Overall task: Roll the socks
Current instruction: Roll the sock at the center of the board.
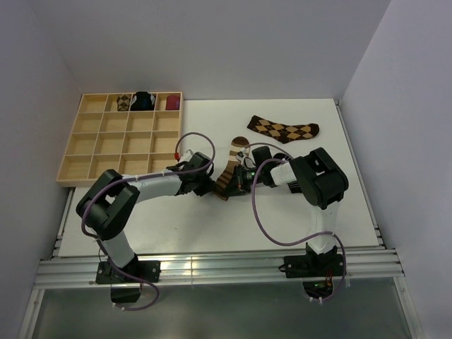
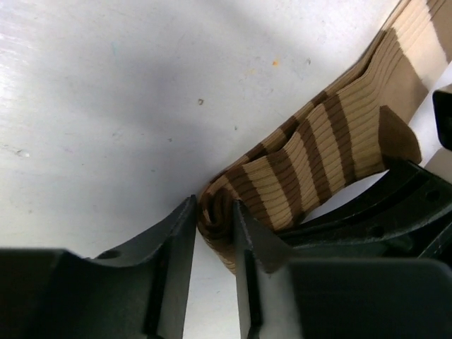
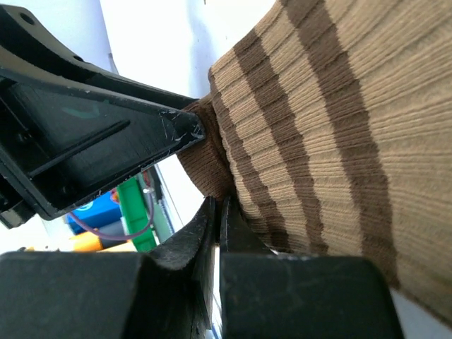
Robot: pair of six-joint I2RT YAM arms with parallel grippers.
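Note:
The long brown-and-cream striped sock [image 1: 231,166] lies mid-table, its near end wound into a small roll [image 2: 215,215]. My left gripper [image 1: 215,188] is closing on that roll, one finger [image 2: 180,233] on each side of it [image 2: 214,224]. My right gripper [image 1: 241,178] is shut on the sock's brown edge [image 3: 205,166] just beside the roll, with the jaws nearly touching [image 3: 219,212]. The left gripper's finger [image 3: 106,134] shows in the right wrist view. The brown-and-tan argyle sock [image 1: 284,129] lies flat at the back. The short black sock is partly visible beneath my right arm.
A wooden compartment tray [image 1: 92,152] stands at the back left. Its top row holds a patterned bundle [image 1: 124,103], a black-and-blue bundle [image 1: 144,101] and a maroon bundle [image 1: 172,102]. Walls close in on the left, back and right.

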